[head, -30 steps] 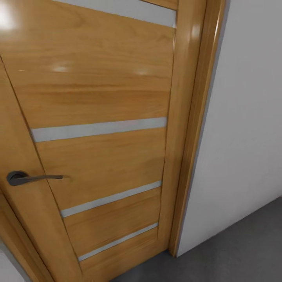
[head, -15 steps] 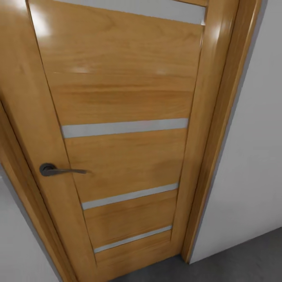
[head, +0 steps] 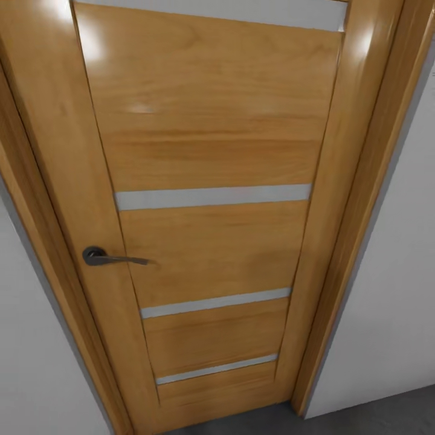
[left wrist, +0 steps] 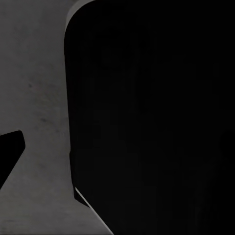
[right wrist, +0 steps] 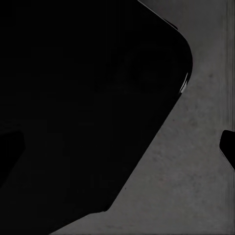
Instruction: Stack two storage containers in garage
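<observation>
The storage containers are out of view. A wood-panelled door (head: 211, 157) with pale horizontal strips stands shut close in front of me in the head view. Dark grey concrete floor (head: 386, 417) shows at its foot. In the left wrist view, my left gripper (left wrist: 117, 152) hangs over the concrete floor (left wrist: 39, 88), one dark fingertip (left wrist: 10, 152) at the frame edge, nothing held. My right gripper (right wrist: 117, 152) also hangs open over the floor (right wrist: 196, 171), with a fingertip (right wrist: 228, 147) at the edge and nothing between the fingers.
The door has a dark lever handle (head: 109, 258) and a wooden frame (head: 362, 199). Grey-white wall (head: 393, 290) flanks it on both sides. A large black rounded body (left wrist: 156, 117) fills much of each wrist view, close under the grippers.
The whole head picture has shifted: the door now sits further right and centred, and wall shows at its left. That is the camera turning; the door stays shut.
</observation>
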